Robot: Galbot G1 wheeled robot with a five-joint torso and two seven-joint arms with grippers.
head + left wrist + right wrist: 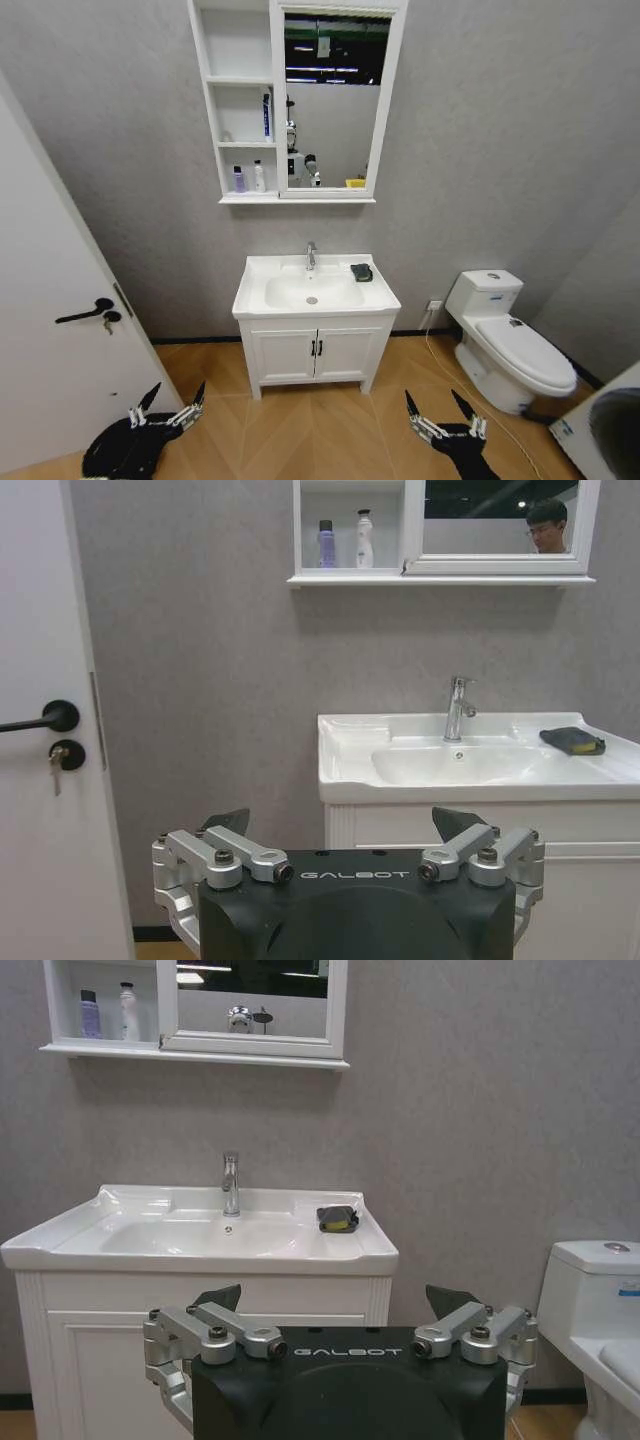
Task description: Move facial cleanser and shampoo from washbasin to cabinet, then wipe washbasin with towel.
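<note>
The white washbasin point(262, 300) with its chrome faucet point(311, 256) stands against the wall ahead. On its right rear corner lies the dark folded towel point(361, 272) point(572, 741) point(338, 1219). Above hangs the cabinet point(240, 197), with a purple bottle point(238, 180) and a white bottle point(259, 177) on its lowest shelf and a blue tube point(266, 115) on the middle one. I cannot tell which is the facial cleanser or the shampoo. My left gripper point(177, 395) point(340, 825) and right gripper point(432, 400) point(335, 1298) hang open and low, well short of the vanity.
A white door point(60, 330) with a black handle stands close on the left. A white toilet point(510, 345) sits right of the vanity point(315, 350), and a white appliance point(610, 430) is at the near right. Wooden floor lies between me and the vanity.
</note>
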